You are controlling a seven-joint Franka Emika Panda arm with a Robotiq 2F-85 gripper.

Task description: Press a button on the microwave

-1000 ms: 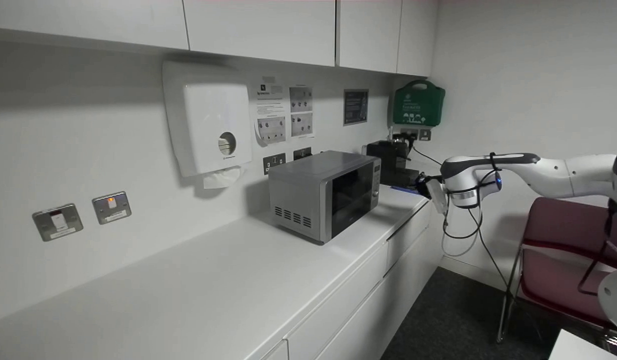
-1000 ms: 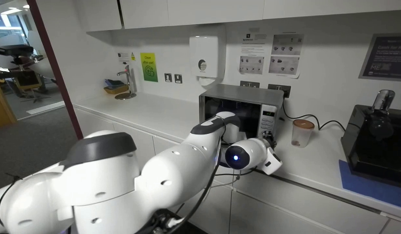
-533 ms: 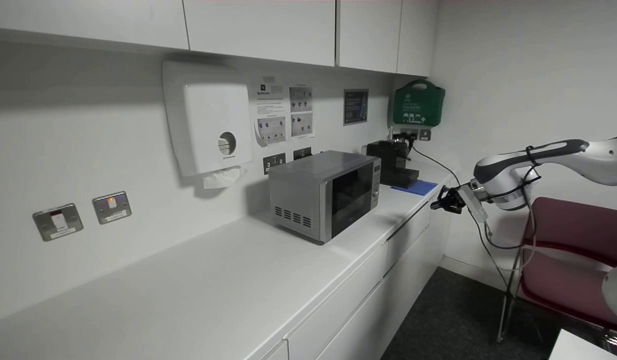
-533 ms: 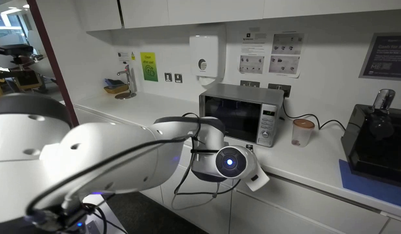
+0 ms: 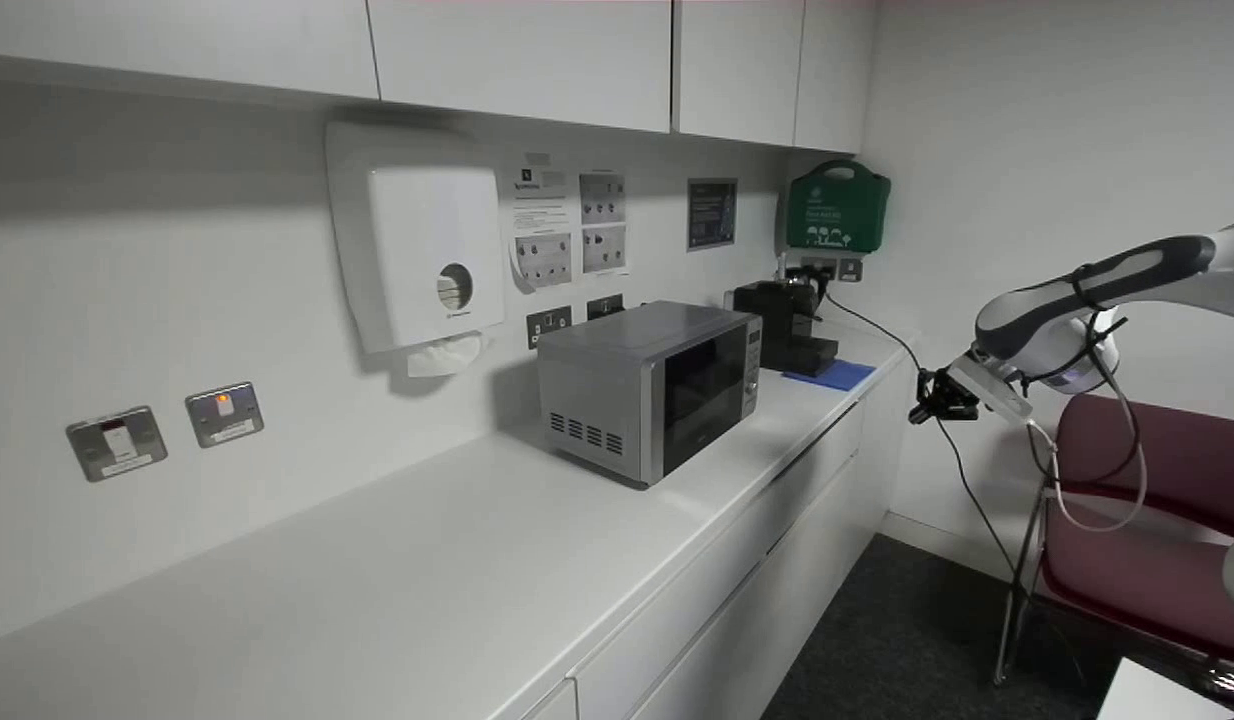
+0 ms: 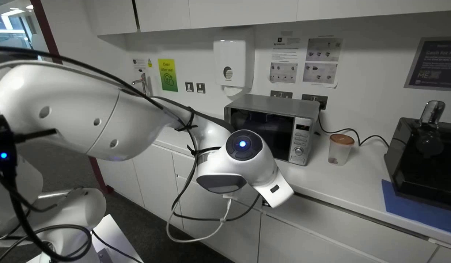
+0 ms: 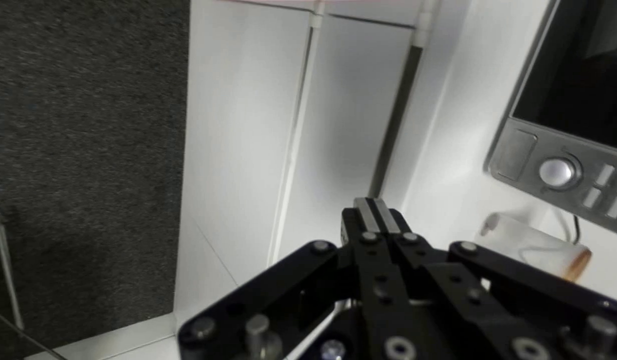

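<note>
1. While the microwave (image 5: 602, 390) sits on the white counter (image 5: 397, 580) near the wall (image 5: 247, 260), its dark glass door (image 5: 705, 390) closed, the white robot arm (image 6: 137, 128) stretches through the room in front of it;
2. its gripper (image 7: 376, 212) hangs out past the counter's front edge, tilted downward and well apart from the microwave; in the wrist view I can see the two fingers (image 7: 364, 212) clenched, pressed flat against each other; in an exterior view the bulky white wrist (image 6: 247, 171) mostly blocks the gripper from me;
3. down one end of the microwave's front runs a silvery control strip (image 6: 301, 141); a narrow display (image 6: 302, 127) is at the top, small buttons (image 6: 300, 139) come in rows under it, and a round knob (image 6: 298, 151) sits lower down;
4. just beside that end of the microwave stands a clear tub (image 6: 338, 152) with a brownish lid (image 6: 341, 139); it is between the microwave and a black appliance (image 6: 419, 160), which has a blue mat (image 6: 408, 206) at its foot;
5. up on the wall, in both exterior views, hangs a white dispenser (image 5: 432, 240) with paper (image 5: 445, 356) poking out below; printed sheets (image 5: 542, 220) are stuck next to it; over in the corner I make out a green case (image 5: 838, 206), and, lower, a red chair (image 5: 1192, 450) on the dark floor (image 5: 907, 630).
</note>
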